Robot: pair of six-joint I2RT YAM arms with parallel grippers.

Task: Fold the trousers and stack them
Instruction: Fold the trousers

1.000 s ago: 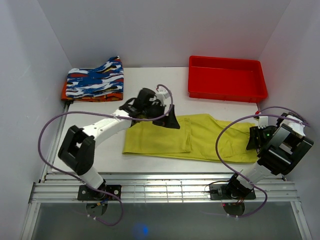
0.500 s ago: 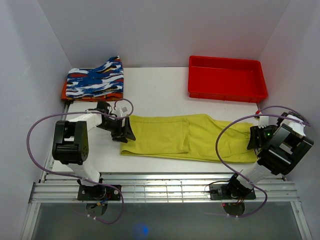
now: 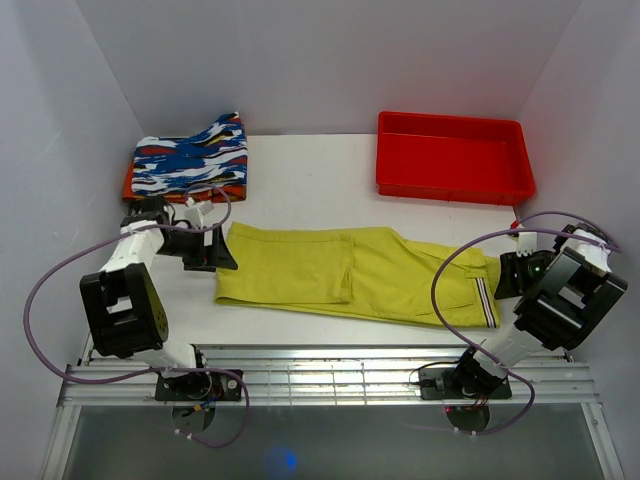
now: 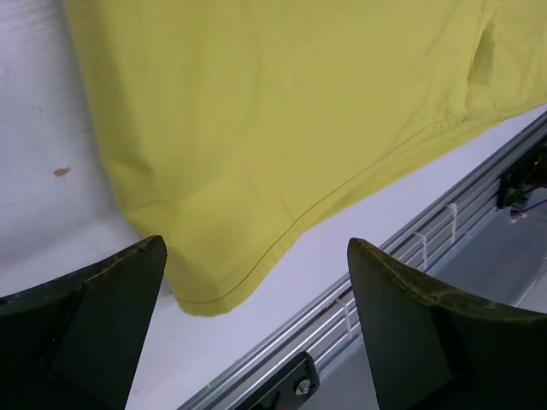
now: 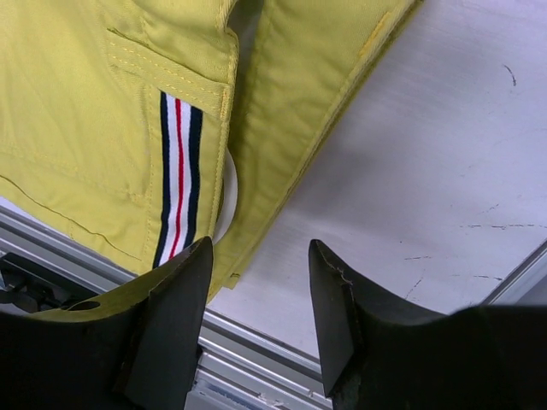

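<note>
The left claw (image 3: 222, 250) has swung left and dragged the trousers (image 3: 340, 275) leftward, baring their striped band (image 3: 486, 300)

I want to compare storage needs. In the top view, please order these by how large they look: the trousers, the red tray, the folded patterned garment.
1. trousers, spread out, clearly largest
2. red tray
3. folded patterned garment, somewhat smaller than the tray
</note>
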